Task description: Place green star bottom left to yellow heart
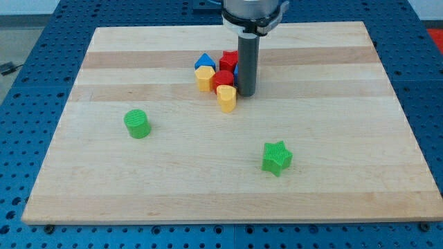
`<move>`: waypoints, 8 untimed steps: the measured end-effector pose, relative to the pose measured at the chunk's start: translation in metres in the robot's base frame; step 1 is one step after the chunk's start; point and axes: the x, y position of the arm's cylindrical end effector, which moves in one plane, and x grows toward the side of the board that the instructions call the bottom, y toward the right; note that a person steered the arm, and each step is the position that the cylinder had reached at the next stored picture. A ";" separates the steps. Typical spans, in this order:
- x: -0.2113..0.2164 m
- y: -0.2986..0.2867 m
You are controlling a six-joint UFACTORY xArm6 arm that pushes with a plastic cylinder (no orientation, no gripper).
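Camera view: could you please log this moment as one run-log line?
my tip: beside block cluster, right of small yellow plastic heart | green plastic star: lower right of heart, untouched | wooden board

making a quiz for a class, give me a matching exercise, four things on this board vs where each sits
Things:
1. green star
2. green cylinder
3. yellow heart
4. my tip

Places:
A. just right of the yellow heart
B. alone toward the view's left
C. front of the cluster near the view's top
D. alone toward the view's bottom right

Pairs: 1-D, 2-B, 3-C, 4-A
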 end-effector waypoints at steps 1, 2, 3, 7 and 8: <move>-0.008 0.000; -0.012 0.000; -0.011 0.001; 0.120 0.106; 0.170 0.113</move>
